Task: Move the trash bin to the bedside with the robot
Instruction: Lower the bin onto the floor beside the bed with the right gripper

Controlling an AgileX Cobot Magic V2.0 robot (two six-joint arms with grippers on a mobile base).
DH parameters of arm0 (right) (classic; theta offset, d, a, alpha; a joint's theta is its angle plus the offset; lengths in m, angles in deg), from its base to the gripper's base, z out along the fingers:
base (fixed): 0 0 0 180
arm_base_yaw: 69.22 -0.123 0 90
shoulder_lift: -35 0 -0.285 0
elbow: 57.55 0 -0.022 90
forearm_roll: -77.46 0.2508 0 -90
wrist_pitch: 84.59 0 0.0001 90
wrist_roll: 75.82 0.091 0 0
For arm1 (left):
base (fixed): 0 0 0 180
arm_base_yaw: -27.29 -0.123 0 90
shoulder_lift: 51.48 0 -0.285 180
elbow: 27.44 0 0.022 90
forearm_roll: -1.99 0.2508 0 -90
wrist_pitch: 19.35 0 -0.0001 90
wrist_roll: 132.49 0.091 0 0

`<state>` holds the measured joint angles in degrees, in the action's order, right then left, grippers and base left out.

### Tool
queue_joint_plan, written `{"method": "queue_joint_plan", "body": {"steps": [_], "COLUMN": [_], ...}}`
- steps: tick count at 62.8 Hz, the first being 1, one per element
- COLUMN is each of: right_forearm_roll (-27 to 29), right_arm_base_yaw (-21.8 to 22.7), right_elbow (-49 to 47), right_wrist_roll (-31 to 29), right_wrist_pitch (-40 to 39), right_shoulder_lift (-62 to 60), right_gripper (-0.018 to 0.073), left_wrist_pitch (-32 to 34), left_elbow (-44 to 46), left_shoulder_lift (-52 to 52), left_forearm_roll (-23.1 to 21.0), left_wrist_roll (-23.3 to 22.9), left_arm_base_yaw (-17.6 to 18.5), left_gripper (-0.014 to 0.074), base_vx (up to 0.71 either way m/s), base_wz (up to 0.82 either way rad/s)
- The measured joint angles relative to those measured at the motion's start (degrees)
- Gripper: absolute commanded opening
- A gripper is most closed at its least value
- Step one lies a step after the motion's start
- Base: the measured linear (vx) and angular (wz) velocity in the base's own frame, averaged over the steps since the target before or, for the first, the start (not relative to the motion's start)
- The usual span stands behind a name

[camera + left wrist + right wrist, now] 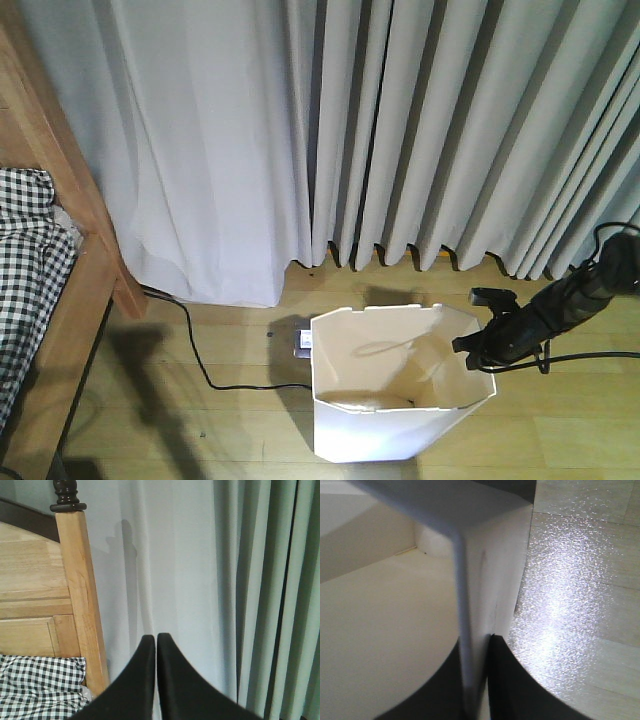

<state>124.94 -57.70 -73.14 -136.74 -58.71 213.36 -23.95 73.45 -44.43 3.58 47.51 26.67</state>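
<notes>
Where the room meets its left edge, the bed (pixel 60 250) stands with its light wooden frame running down the side and checked bedding (pixel 25 270) lying inside it. From the left wrist view, the bedpost (pixel 80 595) rises with a dark finial on top, and the left gripper (pixel 156 645) hangs in front of pale curtains with its two black fingers (pixel 142 680) pressed together, nothing between them.

Grey curtains (pixel 400 130) hang across the whole back wall, reaching the wooden floor (pixel 230 430). A black cable (pixel 200 360) runs from the bed's foot across the floor toward a small dark box (pixel 297 343) just behind the bin.

Right of centre, the bin (pixel 400 420) is held tilted off the floor, well apart from the bed, its cream inside open to view and its angular rim raised on the right. A small pale scrap lies at its bottom; I cannot tell what it is.

At the bin's right rim, the right gripper (pixel 487 352) reaches in from the right on a black arm (pixel 570 295) with trailing cables. In the right wrist view, its fingers (pixel 512 685) are clamped on the bin wall (pixel 470 630), one inside and one outside.
</notes>
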Motion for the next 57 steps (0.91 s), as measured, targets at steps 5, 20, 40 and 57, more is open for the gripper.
{"method": "queue_joint_plan", "body": {"steps": [5,20,40,57], "right_forearm_roll": [-2.92,-5.7,-7.99,-7.89], "right_arm_base_yaw": [-0.21,-0.76,-1.07,-0.9], "right_elbow": [-3.07,-9.89,-11.89,-12.19], "right_wrist_roll": [1.64,4.43,8.6,9.1], "right_wrist_pitch": [1.34,5.42,6.31,7.03], "right_shoulder_lift": [1.99,6.76,8.92,9.03], "right_gripper": [0.0009,0.0023,0.013,0.0283], "left_wrist_pitch": [0.0,0.0,0.0,0.0], "left_elbow": [0.0,0.0,0.0,0.0], "left_shoulder_lift": [0.0,0.0,0.0,0.0], "left_forearm_roll": [0.0,0.0,0.0,0.0], "left_wrist_roll": [0.0,0.0,0.0,0.0], "left_arm_base_yaw": [0.0,0.0,0.0,0.0], "left_gripper": [-0.0006,-0.0006,-0.0006,-0.0006], "base_vx": [0.0,0.0,0.0,0.0], "base_wz": [0.0,0.0,0.0,0.0]}}
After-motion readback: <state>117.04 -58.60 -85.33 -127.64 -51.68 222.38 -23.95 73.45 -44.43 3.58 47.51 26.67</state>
